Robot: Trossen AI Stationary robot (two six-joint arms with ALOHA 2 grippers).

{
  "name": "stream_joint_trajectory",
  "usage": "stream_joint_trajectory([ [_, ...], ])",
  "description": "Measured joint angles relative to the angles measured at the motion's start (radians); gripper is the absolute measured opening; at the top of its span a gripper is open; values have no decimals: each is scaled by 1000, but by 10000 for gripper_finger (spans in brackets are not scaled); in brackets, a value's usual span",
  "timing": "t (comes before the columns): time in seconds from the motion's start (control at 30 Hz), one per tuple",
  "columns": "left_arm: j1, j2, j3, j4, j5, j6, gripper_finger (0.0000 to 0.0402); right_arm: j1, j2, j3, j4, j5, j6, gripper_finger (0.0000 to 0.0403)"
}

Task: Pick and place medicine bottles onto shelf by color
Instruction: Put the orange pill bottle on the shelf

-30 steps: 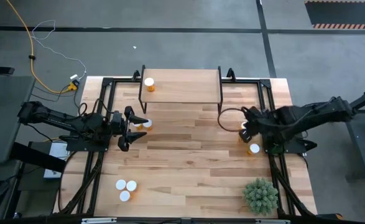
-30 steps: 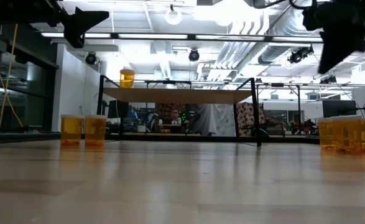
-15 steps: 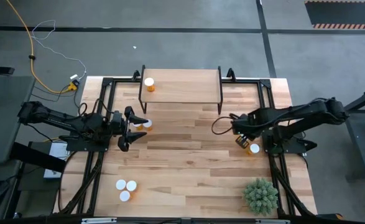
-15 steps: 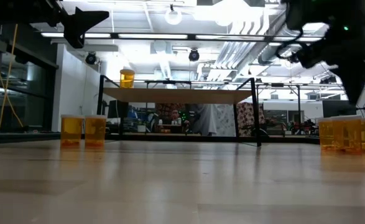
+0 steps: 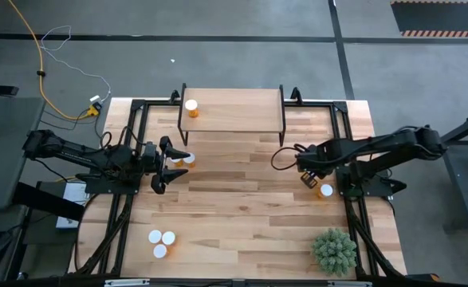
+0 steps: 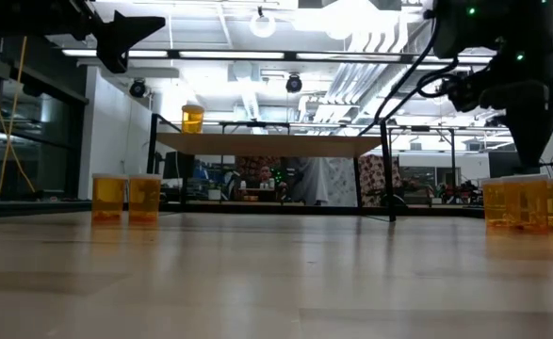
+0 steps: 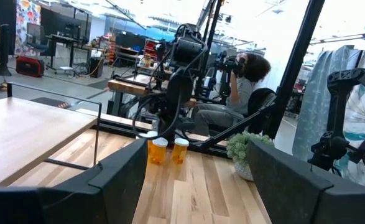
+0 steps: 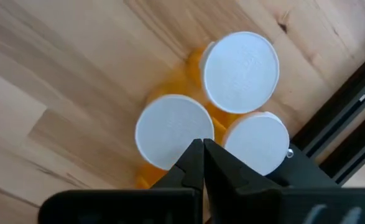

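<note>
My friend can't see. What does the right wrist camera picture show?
The right gripper, its fingers shut together, hangs right above three medicine bottles with round white caps, clustered on the wooden table beside a black metal frame.

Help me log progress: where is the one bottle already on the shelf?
In the high view, the bottle stands alone near the left end of the shelf, at the table's far edge. The left gripper waits nearer on that side.

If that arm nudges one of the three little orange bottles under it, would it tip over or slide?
The bottles stand upright on flat bases, packed together, so a low nudge would probably slide them as a cluster. They look like light plastic. Once tipped, a round one would likely roll on the table.
</note>
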Motion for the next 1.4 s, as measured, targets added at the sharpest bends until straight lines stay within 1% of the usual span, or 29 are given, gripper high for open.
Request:
stream_joint_trajectory([
  [0.17,0,0,0,0,0,0,266,-22,28,0,3,0,-23,0],
  [0.67,0,0,0,-3,1,0,266,-22,104,4,21,4,-64,0],
  [0.87,0,0,0,-4,1,0,266,-22,97,9,14,7,-61,0],
  [0.97,0,0,0,-4,1,0,266,-22,85,46,1,27,-52,0],
  [1.13,0,0,0,-5,1,0,266,-22,78,96,-2,28,-72,0],
  [1.4,0,0,0,-8,1,0,266,-22,88,97,32,12,-90,0],
])
